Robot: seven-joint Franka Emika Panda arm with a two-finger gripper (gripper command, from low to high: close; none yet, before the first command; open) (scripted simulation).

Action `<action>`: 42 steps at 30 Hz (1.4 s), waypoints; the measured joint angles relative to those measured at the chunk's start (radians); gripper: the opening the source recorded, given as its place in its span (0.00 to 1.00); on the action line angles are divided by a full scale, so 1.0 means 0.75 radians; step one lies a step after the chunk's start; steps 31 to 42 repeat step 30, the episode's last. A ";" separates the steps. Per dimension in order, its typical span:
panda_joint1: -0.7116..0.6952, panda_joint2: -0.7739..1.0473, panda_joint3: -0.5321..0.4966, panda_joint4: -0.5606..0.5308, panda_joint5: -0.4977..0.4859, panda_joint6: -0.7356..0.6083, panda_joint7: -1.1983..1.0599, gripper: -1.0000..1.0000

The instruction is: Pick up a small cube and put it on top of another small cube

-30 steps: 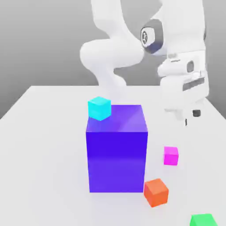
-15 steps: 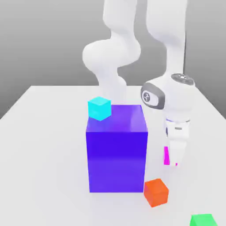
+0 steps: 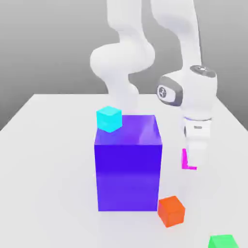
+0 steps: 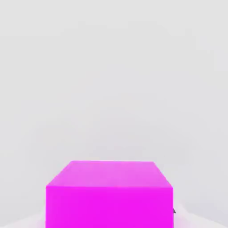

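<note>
The gripper [image 3: 193, 163] hangs above the white table [image 3: 48, 160], well inside its edges, with open surface on the side away from the big blue-purple block [image 3: 128, 167]. That block stands near it on the exterior view's left, carrying a cyan cube [image 3: 109, 118] on its far top corner. An orange cube [image 3: 171, 211] sits below and nearer the camera; a green cube [image 3: 223, 241] lies at the frame's lower edge. The small cube [image 4: 109, 196] sits tucked at the gripper's tip, partly hidden behind it; I cannot tell how wide the tool stands.

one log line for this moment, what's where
claw: at pink cube | cyan cube: on blue block | orange cube: on table
</note>
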 joint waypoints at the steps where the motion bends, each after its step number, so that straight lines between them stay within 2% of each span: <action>1: -0.017 0.010 -0.006 0.037 -0.014 -0.027 0.022 0.00; 9: -0.107 0.187 -0.071 0.413 -0.054 -0.227 0.170 0.00; 21: -0.222 0.472 -0.170 0.992 0.023 -0.520 0.302 0.00; 25: -0.246 0.626 -0.175 1.078 0.054 -0.453 0.307 0.00; 26: -0.249 0.670 -0.173 1.083 0.060 -0.414 0.303 1.00; 42: -0.249 0.670 -0.173 1.083 0.060 -0.414 0.303 1.00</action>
